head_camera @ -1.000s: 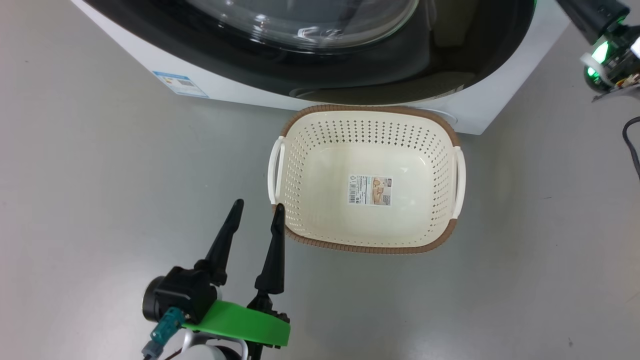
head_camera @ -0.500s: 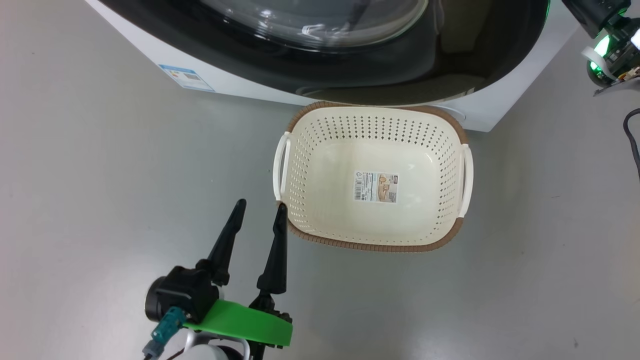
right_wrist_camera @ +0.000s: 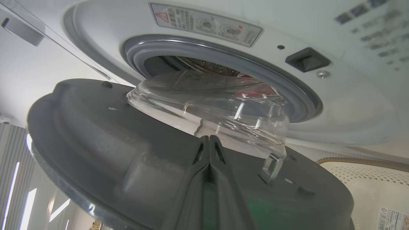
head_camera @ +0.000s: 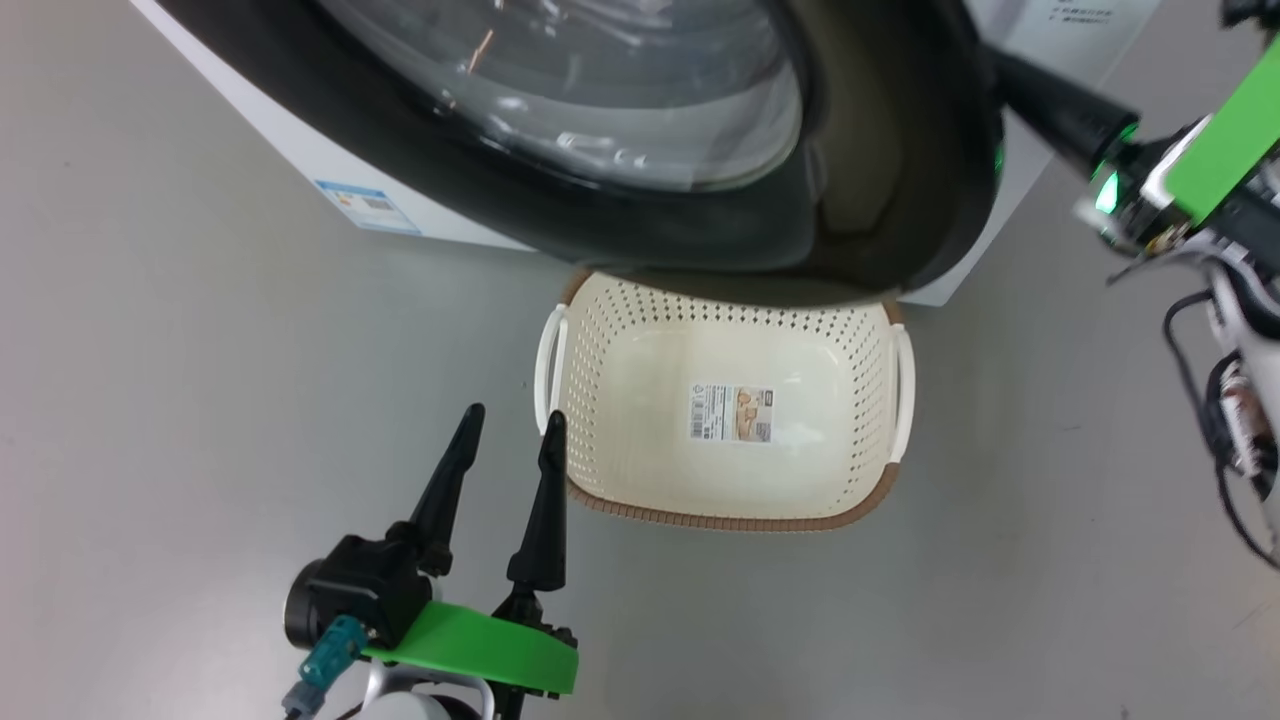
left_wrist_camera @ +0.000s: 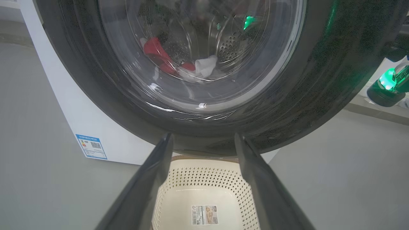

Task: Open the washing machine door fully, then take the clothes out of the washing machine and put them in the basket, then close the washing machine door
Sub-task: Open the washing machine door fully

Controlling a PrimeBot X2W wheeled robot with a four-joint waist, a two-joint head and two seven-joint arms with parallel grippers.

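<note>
Grey floor (head_camera: 200, 420) on all sides. Left gripper (head_camera: 515, 412) low, fingers wide apart and empty, pointing toward door (head_camera: 880, 200), one tip just beside basket (head_camera: 720, 522) corner. Right gripper (right_wrist_camera: 209, 138) pressed closed, empty, tips at door's grey inner face. Door partly swung out from machine (left_wrist_camera: 96, 121), glass bowl (right_wrist_camera: 207, 102) facing drum (left_wrist_camera: 233, 48), overhanging basket's far rim. Clothes (left_wrist_camera: 153, 51) inside drum, behind glass.

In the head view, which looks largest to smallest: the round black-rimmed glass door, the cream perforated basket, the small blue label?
1. round black-rimmed glass door
2. cream perforated basket
3. small blue label
</note>
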